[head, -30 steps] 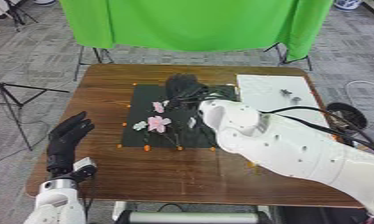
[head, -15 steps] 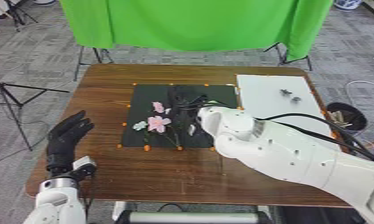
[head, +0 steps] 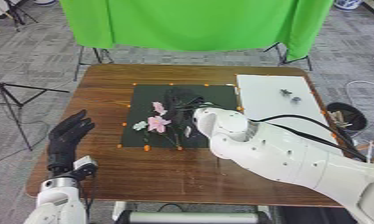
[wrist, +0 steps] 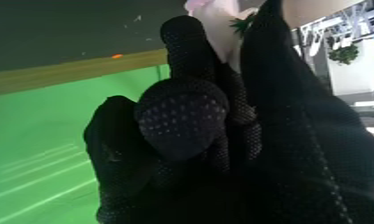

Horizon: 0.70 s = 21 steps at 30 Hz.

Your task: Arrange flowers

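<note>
Head view: black fabric right hand (head: 181, 96) near star-shaped pink flower (head: 158, 123) — can't tell if pinching.

I see pink flowers (head: 159, 124) on a black rectangular mat (head: 148, 97), left of a white rectangular sheet (head: 262, 95) near the surface's (head: 148, 175) far-right corner.
</note>
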{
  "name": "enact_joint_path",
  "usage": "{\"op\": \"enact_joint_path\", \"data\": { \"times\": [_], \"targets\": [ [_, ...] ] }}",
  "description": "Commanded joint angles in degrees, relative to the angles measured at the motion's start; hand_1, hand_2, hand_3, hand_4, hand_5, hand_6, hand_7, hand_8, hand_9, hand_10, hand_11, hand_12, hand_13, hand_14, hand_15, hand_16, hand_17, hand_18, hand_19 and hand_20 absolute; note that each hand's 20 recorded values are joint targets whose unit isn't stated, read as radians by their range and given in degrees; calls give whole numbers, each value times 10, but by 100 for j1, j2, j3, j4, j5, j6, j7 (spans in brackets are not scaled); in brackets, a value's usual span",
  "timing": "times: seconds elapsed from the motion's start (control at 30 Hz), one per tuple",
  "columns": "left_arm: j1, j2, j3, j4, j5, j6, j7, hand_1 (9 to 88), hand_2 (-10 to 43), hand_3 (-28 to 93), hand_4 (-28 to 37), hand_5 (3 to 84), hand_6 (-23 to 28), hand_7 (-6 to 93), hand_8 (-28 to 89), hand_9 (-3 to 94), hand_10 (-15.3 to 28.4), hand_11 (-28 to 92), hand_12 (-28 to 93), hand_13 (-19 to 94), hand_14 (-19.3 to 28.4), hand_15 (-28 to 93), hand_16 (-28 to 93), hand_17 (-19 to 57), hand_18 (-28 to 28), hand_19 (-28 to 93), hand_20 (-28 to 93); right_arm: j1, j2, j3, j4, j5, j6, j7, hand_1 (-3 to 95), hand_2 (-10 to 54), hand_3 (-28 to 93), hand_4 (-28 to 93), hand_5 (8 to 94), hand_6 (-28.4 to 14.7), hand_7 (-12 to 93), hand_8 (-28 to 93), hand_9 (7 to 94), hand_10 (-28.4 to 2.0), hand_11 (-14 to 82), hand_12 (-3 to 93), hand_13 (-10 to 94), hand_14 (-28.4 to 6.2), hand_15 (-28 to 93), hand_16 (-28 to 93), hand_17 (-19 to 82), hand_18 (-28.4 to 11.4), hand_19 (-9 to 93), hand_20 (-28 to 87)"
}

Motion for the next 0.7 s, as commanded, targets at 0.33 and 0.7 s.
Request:
{"op": "enact_joint_path", "data": {
  "times": [0.33,0.7],
  "targets": [
    [64,9,-39,4,44,-129,-84,403,-68,677,-76,543,-11,186,-86,485,141,249,128,396,182,316,-26,103,147,235,199,151,243,140,-210,100,-392,142,530,-81,588,-156,653,20,192,39,767,-116,136,207,926,-23,579,297,638,-134,932,547],
    [58,22,-47,-14,36,-96,-67,401,-69,685,-81,537,-17,196,-90,485,134,248,128,401,175,307,-23,98,148,234,205,350,544,419,-384,170,-528,164,471,-95,654,-172,619,33,171,-20,723,-121,127,164,921,-24,572,296,634,-133,932,536]
  ]
}}
